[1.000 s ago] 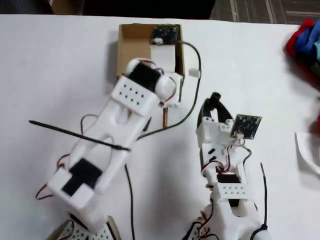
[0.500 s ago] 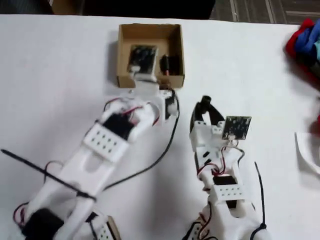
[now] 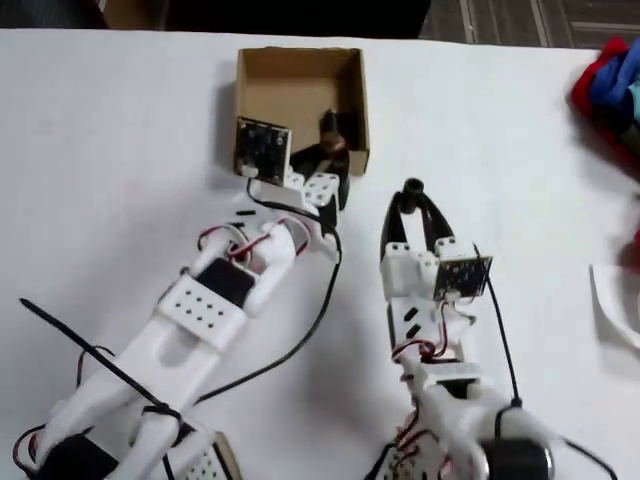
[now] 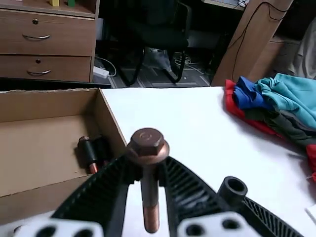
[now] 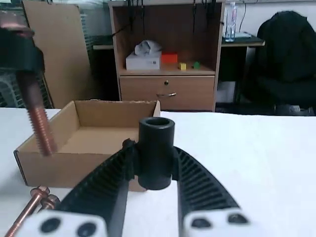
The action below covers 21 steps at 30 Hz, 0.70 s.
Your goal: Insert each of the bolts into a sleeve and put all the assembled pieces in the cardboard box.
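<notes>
Here, the left gripper (image 4: 148, 170) is closed on a copper bolt (image 4: 147, 144) just under its hex head, beside the cardboard box (image 3: 290, 90), while the right gripper (image 5: 155, 160) pinches the black sleeve (image 5: 156, 140) upright at mid-body; both parts look rigid, smooth and likely slippery

Heaped clothes (image 4: 276, 101), drawer cabinet (image 4: 47, 42)
</notes>
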Each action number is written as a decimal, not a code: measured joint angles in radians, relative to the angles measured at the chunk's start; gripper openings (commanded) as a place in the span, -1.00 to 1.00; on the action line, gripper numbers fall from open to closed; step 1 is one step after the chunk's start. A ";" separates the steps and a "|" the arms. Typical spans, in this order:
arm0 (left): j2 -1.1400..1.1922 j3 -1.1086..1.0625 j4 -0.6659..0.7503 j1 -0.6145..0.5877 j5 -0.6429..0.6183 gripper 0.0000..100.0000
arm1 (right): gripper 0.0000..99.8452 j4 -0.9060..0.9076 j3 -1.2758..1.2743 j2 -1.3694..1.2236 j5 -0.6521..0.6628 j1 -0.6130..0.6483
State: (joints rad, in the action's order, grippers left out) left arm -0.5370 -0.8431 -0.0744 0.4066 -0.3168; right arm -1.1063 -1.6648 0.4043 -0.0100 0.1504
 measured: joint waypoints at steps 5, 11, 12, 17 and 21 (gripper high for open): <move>-0.006 0.032 0.002 0.011 0.000 -0.95 | -0.96 -0.270 -0.003 -0.207 0.000 0.029; -0.009 0.064 0.003 0.071 0.002 -0.95 | -0.96 -0.433 0.006 -0.379 0.000 0.071; -0.009 0.069 0.003 0.078 0.002 -0.95 | -0.96 -0.440 0.012 -0.397 0.000 0.069; -0.009 0.100 0.003 0.095 0.002 -0.95 | -0.96 -0.453 0.023 -0.436 0.000 0.069; -0.009 0.100 0.003 0.100 0.032 -0.95 | -0.96 -0.454 0.025 -0.442 0.000 0.069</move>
State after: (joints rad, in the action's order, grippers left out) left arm -0.5462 -0.7434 -0.0713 0.5063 -0.2846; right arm -1.5604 -1.6402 -0.0376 -0.0100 0.2194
